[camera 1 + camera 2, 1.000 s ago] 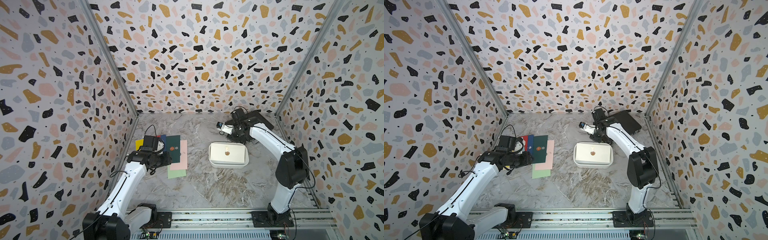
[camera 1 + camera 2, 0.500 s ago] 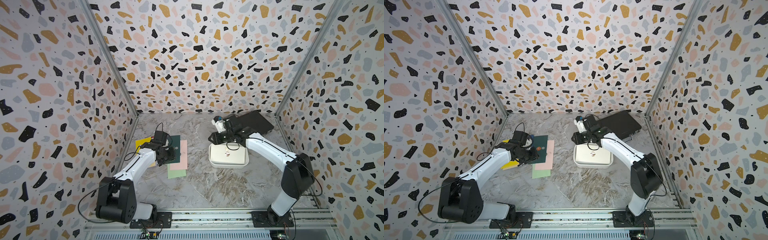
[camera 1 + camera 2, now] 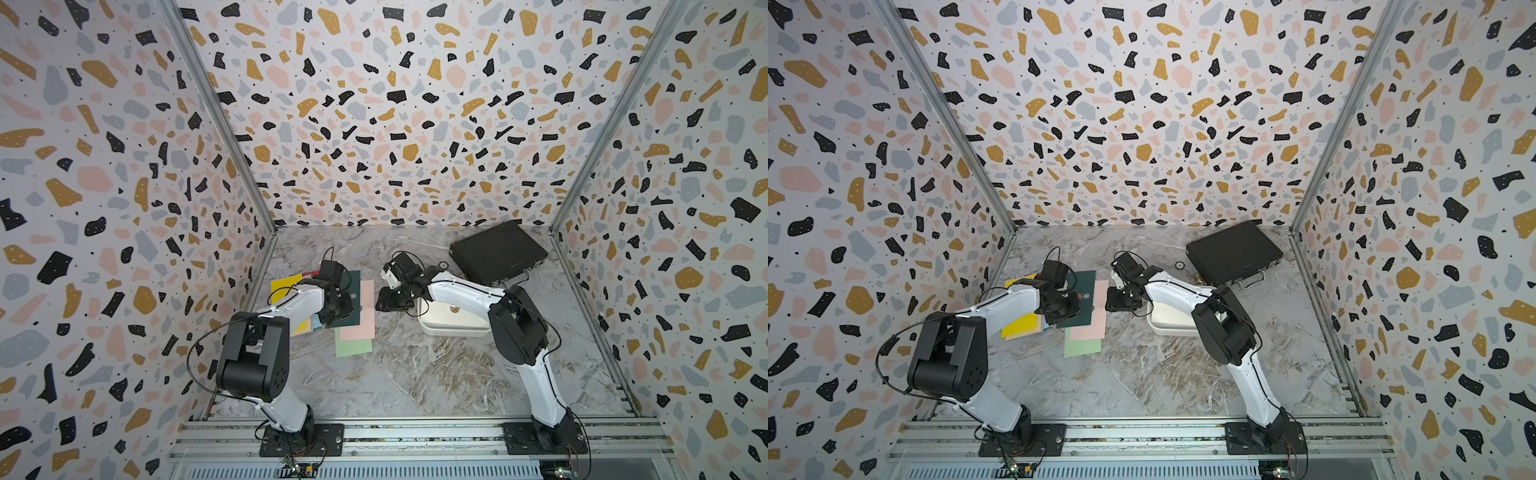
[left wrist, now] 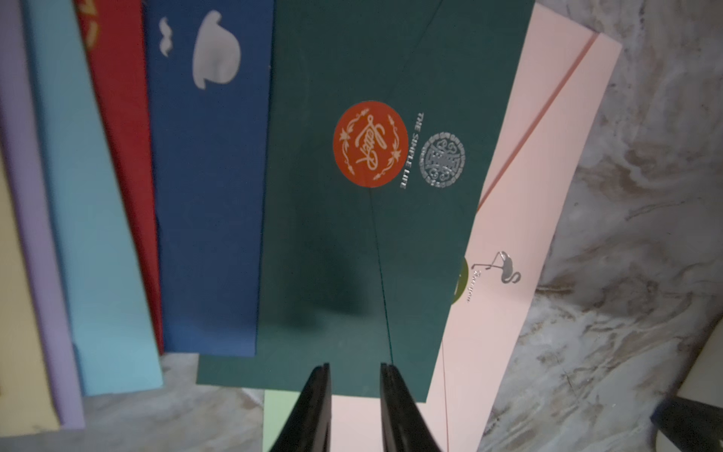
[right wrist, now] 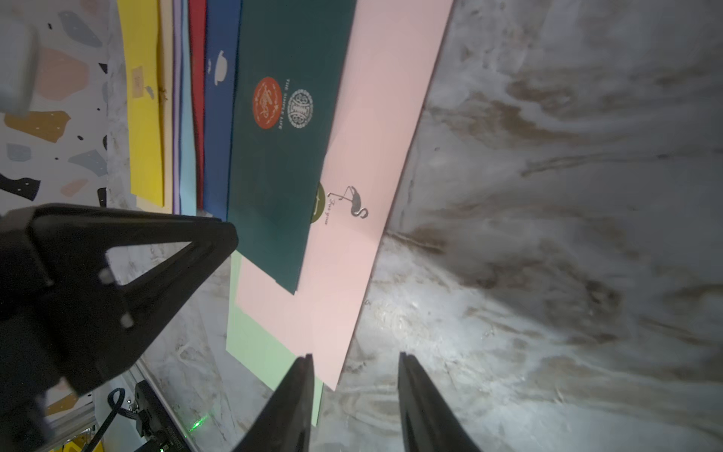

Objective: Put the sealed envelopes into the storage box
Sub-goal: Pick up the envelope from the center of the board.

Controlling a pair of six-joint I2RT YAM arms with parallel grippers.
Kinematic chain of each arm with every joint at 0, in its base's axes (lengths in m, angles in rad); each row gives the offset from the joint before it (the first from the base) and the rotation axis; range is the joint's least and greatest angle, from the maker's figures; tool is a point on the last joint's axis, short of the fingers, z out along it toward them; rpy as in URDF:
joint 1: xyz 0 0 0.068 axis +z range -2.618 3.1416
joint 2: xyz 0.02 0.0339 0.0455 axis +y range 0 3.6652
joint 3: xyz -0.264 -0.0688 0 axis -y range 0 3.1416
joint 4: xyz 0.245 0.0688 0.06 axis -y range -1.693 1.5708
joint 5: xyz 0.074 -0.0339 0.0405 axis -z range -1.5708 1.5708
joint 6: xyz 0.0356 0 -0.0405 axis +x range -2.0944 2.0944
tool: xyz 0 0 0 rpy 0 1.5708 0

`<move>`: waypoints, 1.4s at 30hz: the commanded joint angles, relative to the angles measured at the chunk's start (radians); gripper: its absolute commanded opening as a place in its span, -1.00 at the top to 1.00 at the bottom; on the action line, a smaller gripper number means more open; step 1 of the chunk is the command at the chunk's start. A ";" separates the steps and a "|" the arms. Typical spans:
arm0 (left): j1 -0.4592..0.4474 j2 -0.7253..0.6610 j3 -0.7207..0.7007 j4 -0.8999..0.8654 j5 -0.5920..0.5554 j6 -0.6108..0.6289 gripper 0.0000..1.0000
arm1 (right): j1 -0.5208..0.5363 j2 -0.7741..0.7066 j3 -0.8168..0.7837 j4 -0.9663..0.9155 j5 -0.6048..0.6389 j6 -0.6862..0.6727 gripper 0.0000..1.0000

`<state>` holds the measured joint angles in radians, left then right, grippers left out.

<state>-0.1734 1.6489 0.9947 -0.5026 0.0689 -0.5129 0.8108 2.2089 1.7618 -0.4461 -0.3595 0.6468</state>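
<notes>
Several envelopes lie fanned on the marble floor at the left. The dark green envelope [image 3: 353, 286] [image 3: 1086, 291] [image 4: 332, 235] with a red round seal lies partly under the navy one, overlapping a pink one [image 3: 365, 316] [image 5: 371, 137] and a light green one [image 3: 353, 347]. Navy [image 4: 207, 195], red, light blue and yellow [image 3: 284, 284] envelopes show beside them. My left gripper [image 3: 338, 309] [image 4: 355, 366] hovers over the dark green envelope's near edge, jaws narrowly apart, nothing between them. My right gripper [image 3: 380, 301] [image 5: 356, 356] stands open at the pink envelope's corner. The white storage box [image 3: 453, 326] [image 3: 1167, 328] holds a pale sealed envelope.
A black briefcase [image 3: 496, 253] [image 3: 1233, 253] lies at the back right, with a small round object [image 3: 444, 264] on the floor beside it. Patterned walls enclose the floor on three sides. The right arm reaches across the box's left end.
The right gripper swung from beside the briefcase, across the box, to the pink envelope's edge. The left gripper moved over the dark green envelope and its jaws narrowed.
</notes>
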 commanded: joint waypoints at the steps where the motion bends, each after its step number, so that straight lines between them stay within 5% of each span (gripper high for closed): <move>1: -0.001 0.030 0.019 0.021 -0.019 0.002 0.51 | -0.004 0.015 0.069 -0.034 -0.004 0.036 0.15; 17: 0.000 0.084 -0.025 0.031 -0.017 -0.003 0.62 | -0.005 0.216 0.261 -0.070 -0.013 0.071 0.11; 42: 0.000 0.083 -0.034 0.034 0.005 0.008 0.65 | -0.005 0.192 0.193 0.222 -0.256 0.376 0.25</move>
<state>-0.1730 1.7195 0.9859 -0.4675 0.0654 -0.5125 0.7929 2.4382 1.9575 -0.2989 -0.5426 0.9668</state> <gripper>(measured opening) 0.177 0.382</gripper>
